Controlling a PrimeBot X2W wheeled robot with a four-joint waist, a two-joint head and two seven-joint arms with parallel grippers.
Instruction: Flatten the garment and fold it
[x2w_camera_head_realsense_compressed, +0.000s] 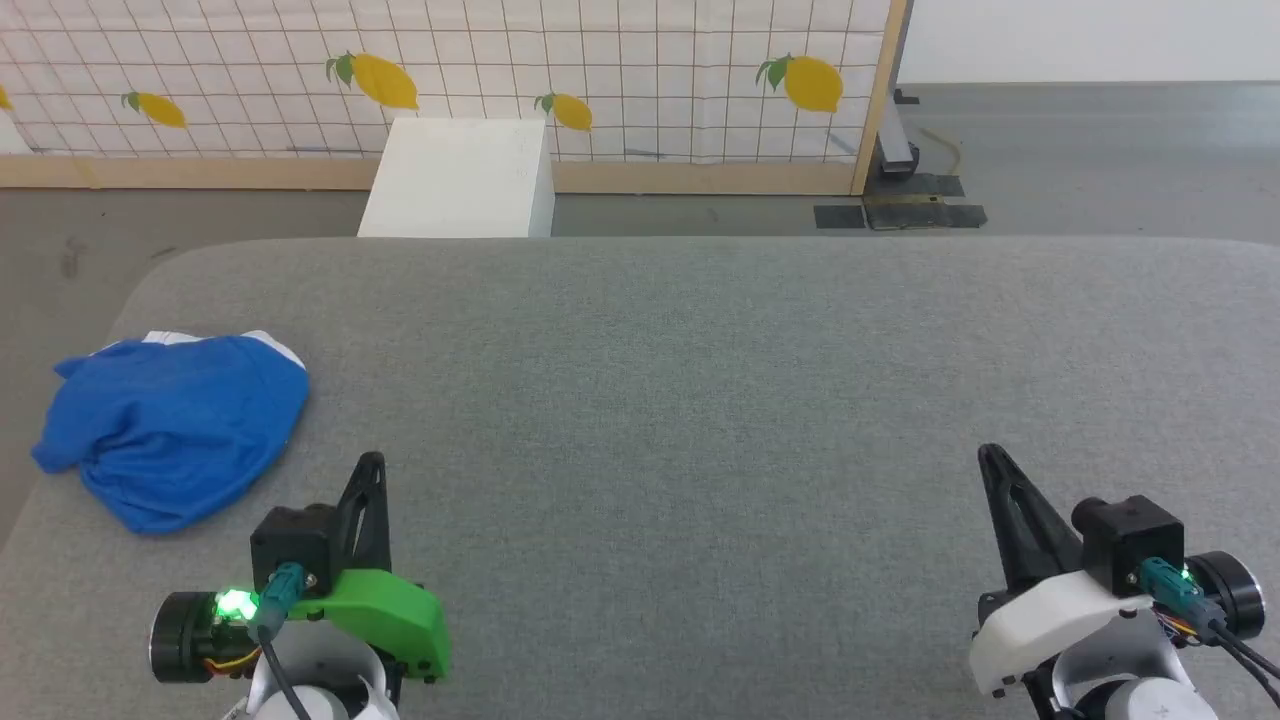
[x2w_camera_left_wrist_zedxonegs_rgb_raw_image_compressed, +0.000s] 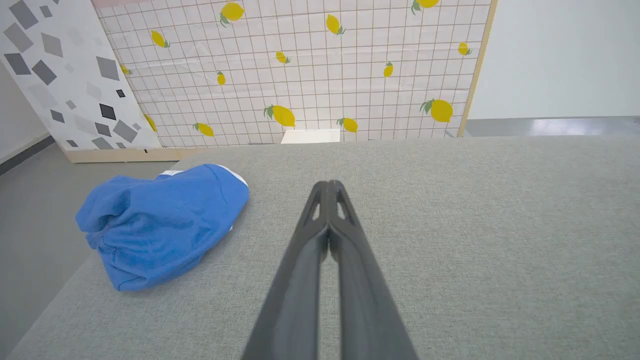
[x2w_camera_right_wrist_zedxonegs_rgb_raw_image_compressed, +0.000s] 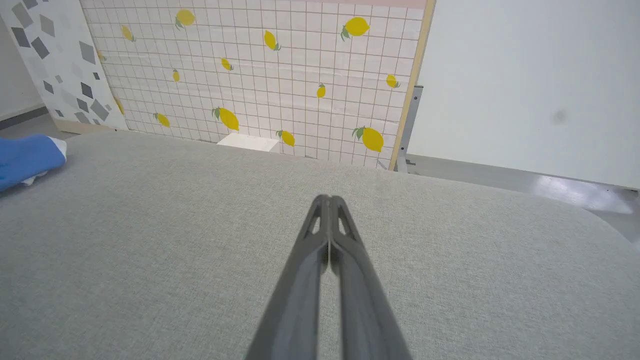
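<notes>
Nearest, lower left: green-shelled left gripper (x2w_camera_head_realsense_compressed: 372, 465), dark fingers pressed together, empty. Above it, middle left: crumpled royal-blue fabric shorts (x2w_camera_head_realsense_compressed: 175, 435), untouched, at edge of grey padded table (x2w_camera_head_realsense_compressed: 640, 400). Best to spread fingers, then pinch a loose hem, not the heap's middle. Lower right: white-shelled right gripper (x2w_camera_head_realsense_compressed: 990, 457), likewise closed tight, empty.

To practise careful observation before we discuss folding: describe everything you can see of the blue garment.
The garment is bright royal-blue, soft-looking fabric with a white band showing at its far side. It lies crumpled in a rounded heap, neither flattened nor folded, at the left edge of the grey cloth-covered surface. Only that surface touches it; the shut left gripper is near but apart.
</notes>
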